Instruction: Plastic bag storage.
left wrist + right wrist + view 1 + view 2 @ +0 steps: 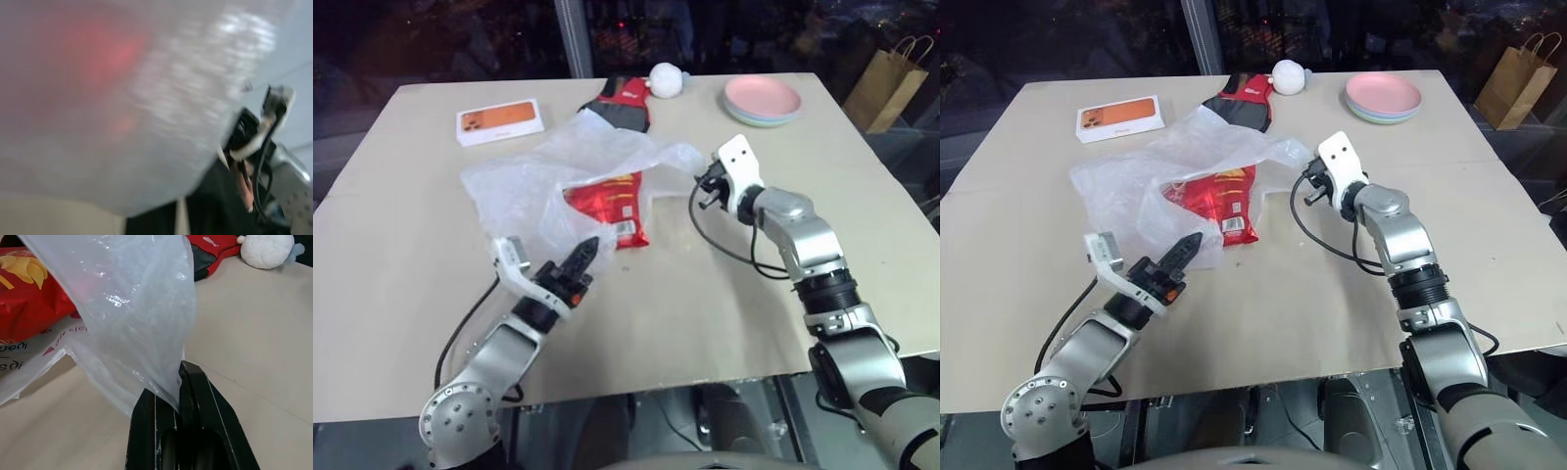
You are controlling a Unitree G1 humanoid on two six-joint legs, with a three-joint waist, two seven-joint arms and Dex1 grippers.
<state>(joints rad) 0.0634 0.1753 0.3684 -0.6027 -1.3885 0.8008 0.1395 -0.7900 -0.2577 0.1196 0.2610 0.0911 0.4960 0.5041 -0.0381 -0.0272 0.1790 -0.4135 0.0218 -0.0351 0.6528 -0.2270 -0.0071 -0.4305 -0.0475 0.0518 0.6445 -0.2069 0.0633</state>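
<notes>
I see the bag [543,181] spread crumpled over the middle of the desk [401,264], lying partly over a red snack packet [607,208] that shows through the film and pokes out on its near side. My right claw [703,186] is clamped on the bag's right corner; in the right wrist view the thin plastic runs down between the two black fingers [205,401], which are pressed together on it, and the film rises from there in a lifted sheet. My left claw [584,255] sits at the bag's near edge, its fingers together and pointing toward the packet; I cannot tell whether any plastic is caught in them. In the left wrist view the bag's film lies close before the camera with a red blur behind it. On the far side of the desk, left to right, are a white box with an orange picture [499,121], a red and black pouch [622,101], a white plush toy [665,79] touching the pouch, and a stack of pastel plates [762,100]. A brown paper bag [886,83] stands beyond the desk's far right corner.
</notes>
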